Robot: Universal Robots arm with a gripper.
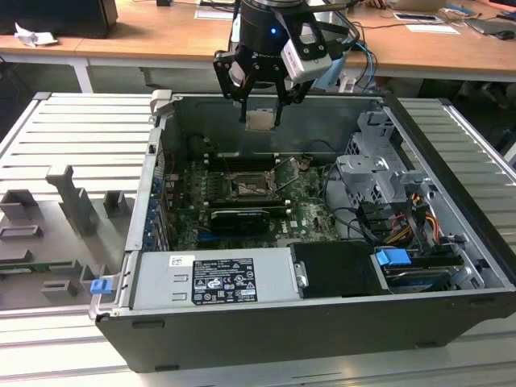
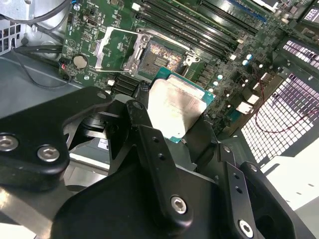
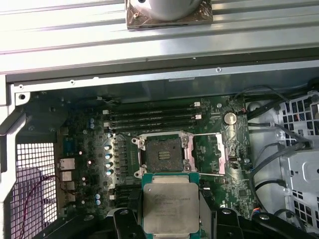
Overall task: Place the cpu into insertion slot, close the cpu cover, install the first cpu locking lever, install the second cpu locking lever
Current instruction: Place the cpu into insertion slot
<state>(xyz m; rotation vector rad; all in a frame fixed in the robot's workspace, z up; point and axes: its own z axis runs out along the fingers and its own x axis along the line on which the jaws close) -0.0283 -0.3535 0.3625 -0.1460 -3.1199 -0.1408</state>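
Note:
My gripper (image 1: 260,122) hangs above the open computer case, shut on the cpu (image 1: 260,120), a flat square chip with a pale metal top. In both wrist views the cpu (image 3: 170,206) (image 2: 174,104) sits clamped between the black fingers (image 2: 144,129), well above the board and to one side of the insertion slot. The insertion slot (image 3: 162,153) (image 2: 160,56) (image 1: 246,187) is a dark square socket with nothing in it. The cpu cover (image 3: 221,154) (image 2: 137,52) is swung open beside the slot, and thin metal levers stand raised around it.
Long black memory slots (image 3: 154,119) run beside the socket. A black graphics card (image 1: 239,219) and a grey power supply (image 1: 214,278) lie nearer the exterior view's front. A drive cage with cables (image 1: 379,173) stands at that view's right. The case walls (image 1: 161,145) surround the board.

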